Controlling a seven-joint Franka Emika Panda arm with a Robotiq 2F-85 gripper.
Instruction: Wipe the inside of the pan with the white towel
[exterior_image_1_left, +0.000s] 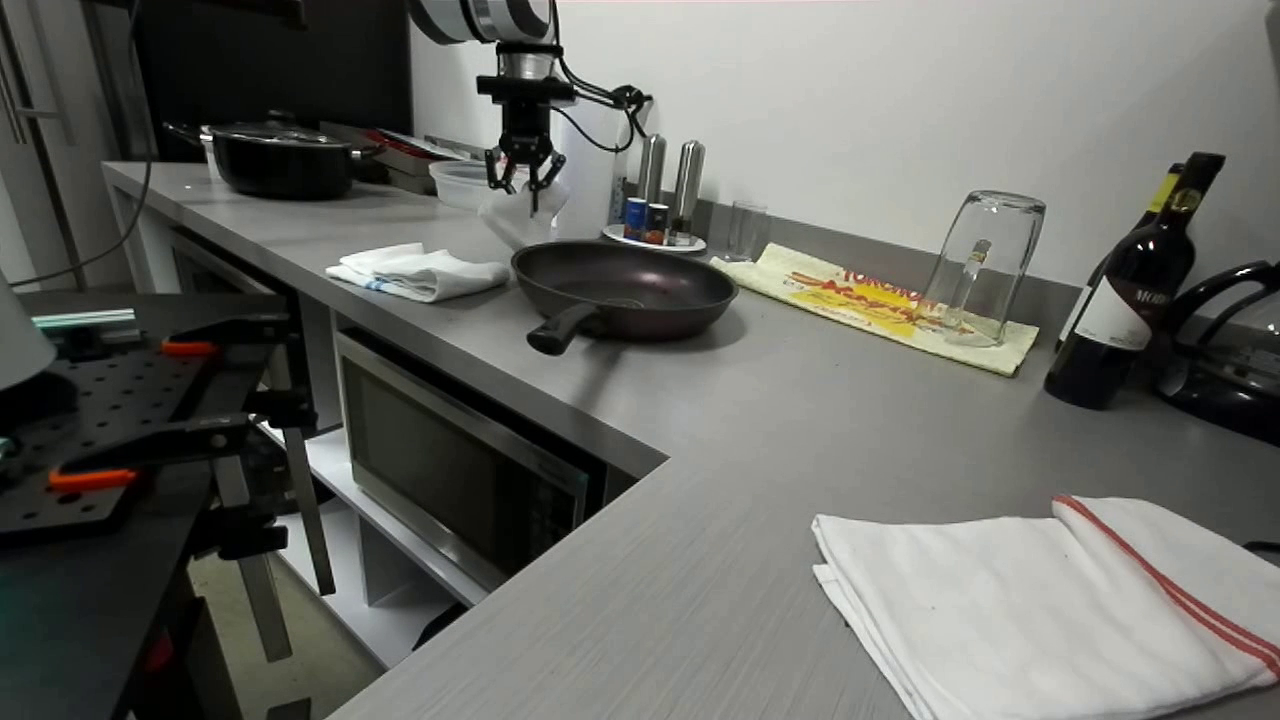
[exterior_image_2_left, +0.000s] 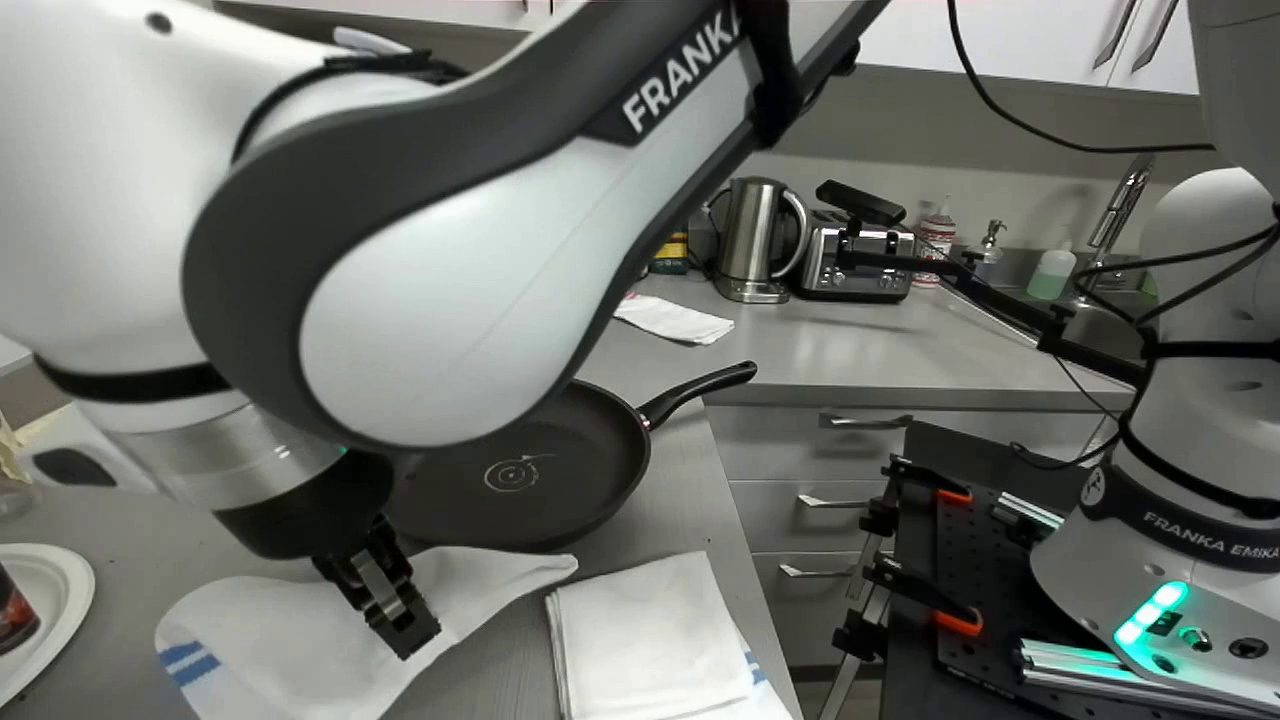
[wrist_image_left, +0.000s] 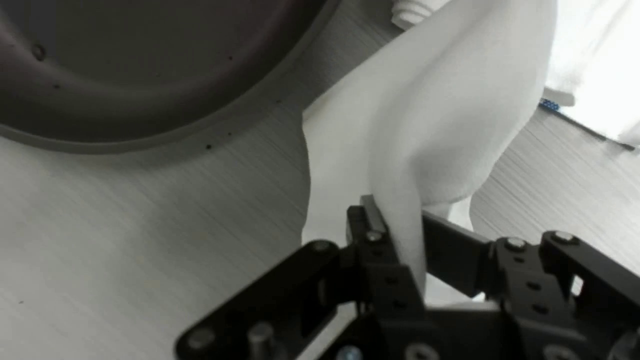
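White towel (wrist_image_left: 440, 115) in the gripper (wrist_image_left: 400, 225), beside the pan (wrist_image_left: 145, 75).

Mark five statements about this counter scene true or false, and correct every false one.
1. The frying pan is uncovered. True.
2. The gripper has a white towel between its fingers. True.
3. That towel lies inside the frying pan. False: it is outside the frying pan.
4. The electric kettle stands beside the toaster. True.
5. Every striped towel has blue stripes. False: in an exterior view, a folded towel has red ones.
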